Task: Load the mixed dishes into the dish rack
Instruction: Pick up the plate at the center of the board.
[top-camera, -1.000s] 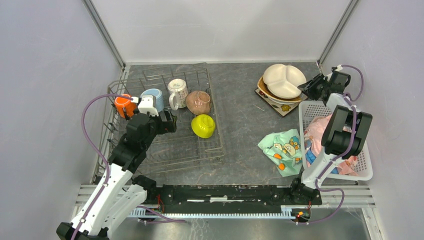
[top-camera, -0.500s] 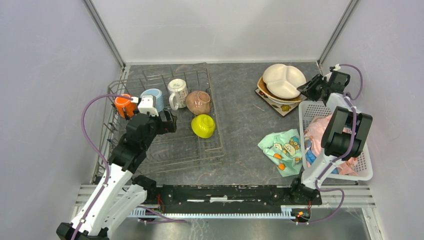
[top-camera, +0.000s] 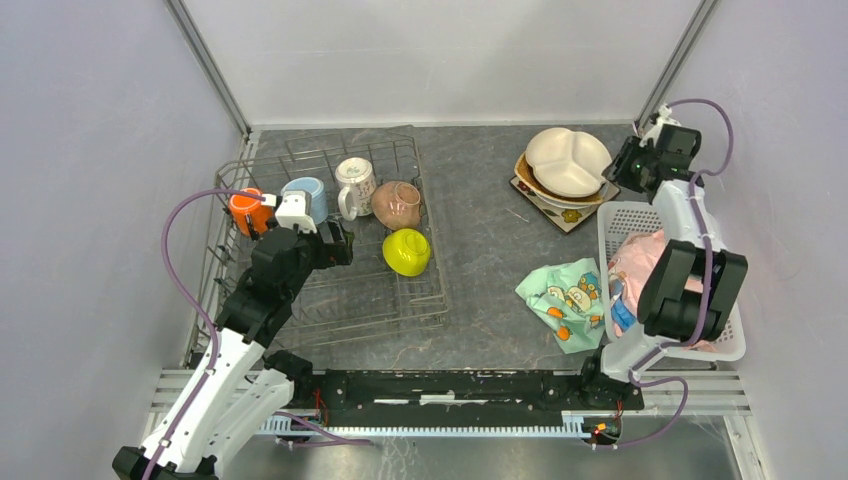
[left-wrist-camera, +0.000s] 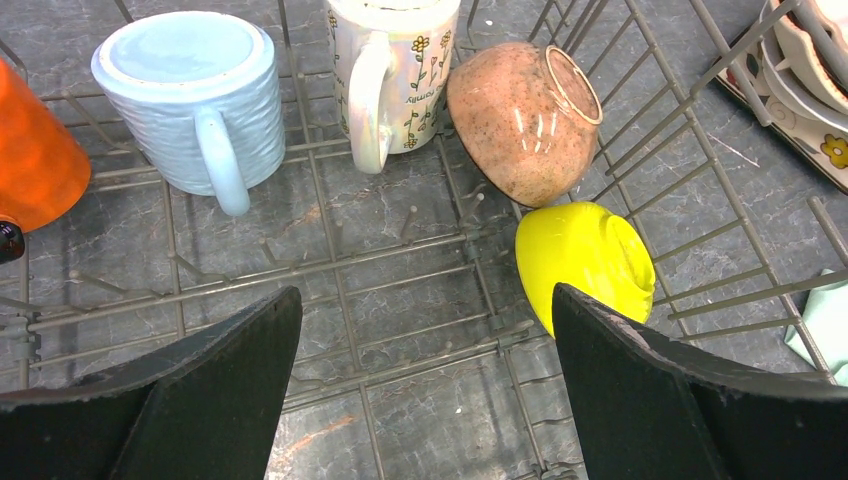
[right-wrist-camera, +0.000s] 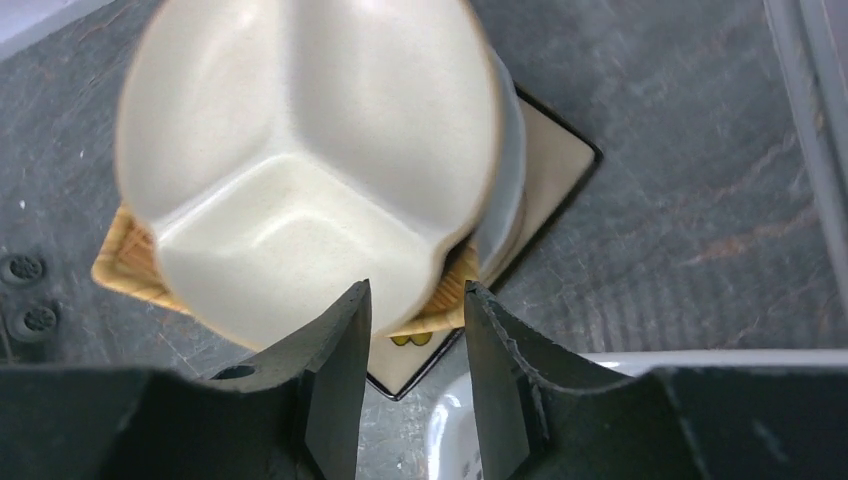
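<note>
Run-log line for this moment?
left end effector: open over dish rack | right end effector: open at cream three-section plate rim | status: plate not yet racked

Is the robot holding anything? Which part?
Nothing is held. The left fingers are wide open over the rack. The right fingers are apart at the rim of the cream plate, not clamped on it.

Left arm (top-camera: 232, 325) rises from its base at near left, leaning forward and inward, elbow bent, wrist pitched down. Left gripper (left-wrist-camera: 425, 300) is tipped well off straight down, jaws spread wide, nothing between them. Right arm (top-camera: 690, 275) reaches far forward along the right side, upper link folded at the elbow, wrist turned inward to the left. Right gripper (right-wrist-camera: 415, 295) points down, jaws part-way apart with a narrow gap, clamping nothing.
</note>
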